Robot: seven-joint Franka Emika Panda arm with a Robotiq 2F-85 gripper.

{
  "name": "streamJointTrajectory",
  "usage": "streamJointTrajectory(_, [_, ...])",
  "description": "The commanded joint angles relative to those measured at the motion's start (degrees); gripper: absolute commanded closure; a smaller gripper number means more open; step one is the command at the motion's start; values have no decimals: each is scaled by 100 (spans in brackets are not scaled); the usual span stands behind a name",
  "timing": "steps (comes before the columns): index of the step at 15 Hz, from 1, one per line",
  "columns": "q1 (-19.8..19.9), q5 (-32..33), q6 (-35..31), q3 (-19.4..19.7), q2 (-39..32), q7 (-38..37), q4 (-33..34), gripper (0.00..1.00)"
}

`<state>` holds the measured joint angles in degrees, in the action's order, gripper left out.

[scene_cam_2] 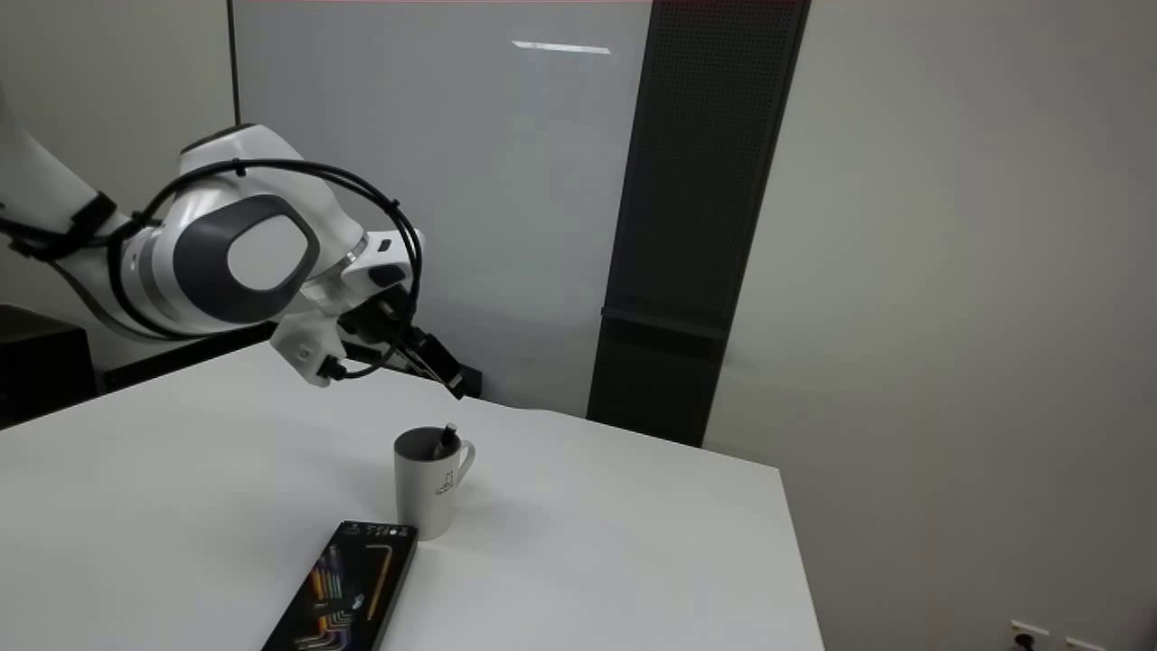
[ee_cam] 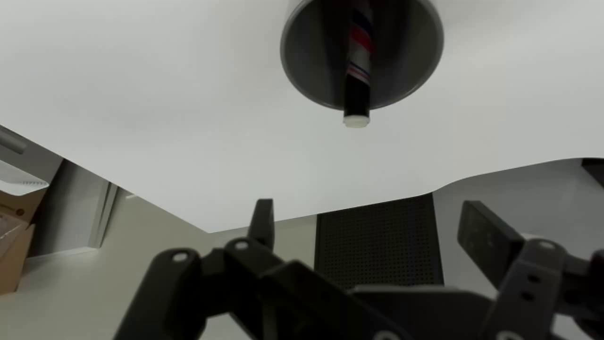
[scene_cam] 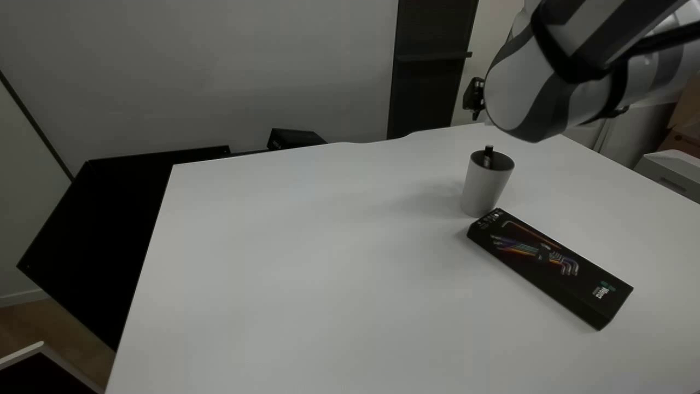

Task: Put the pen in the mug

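Observation:
The light-grey mug (scene_cam: 482, 192) stands upright on the white table, and it also shows in an exterior view (scene_cam_2: 423, 499) with its handle. The black pen (scene_cam: 488, 155) leans inside it, its end sticking out above the rim; it also shows in an exterior view (scene_cam_2: 446, 439). In the wrist view the pen (ee_cam: 357, 92) has a white tip, a black end and red and blue stripes, and rests against the inner wall of the mug (ee_cam: 406, 56). My gripper (ee_cam: 365, 215) is open and empty. In an exterior view the gripper (scene_cam_2: 443, 369) is above and apart from the mug.
A flat black box (scene_cam: 549, 268) with coloured key pictures lies close beside the mug; it also shows in an exterior view (scene_cam_2: 348, 592). The white table (scene_cam: 306, 262) has its far edge behind the mug. A dark perforated panel (scene_cam_2: 696, 208) stands at the wall.

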<state>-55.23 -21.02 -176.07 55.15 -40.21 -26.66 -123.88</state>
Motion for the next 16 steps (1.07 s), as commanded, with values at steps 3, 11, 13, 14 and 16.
streamJointTrajectory(3, [-492,614,1192,375,2006,1370,-456,0])
streamJointTrajectory(11, [-1133,1568,3488,852,3605,2415,-466,0])
streamJointTrajectory(13, [-28,1830,3230,-251,3482,1998,-391,0])
streamJointTrajectory(14, [-1,1811,3331,-286,3555,2087,-393,0])
streamJointTrajectory(16, [25,1775,3385,-310,3608,2174,-404,0])
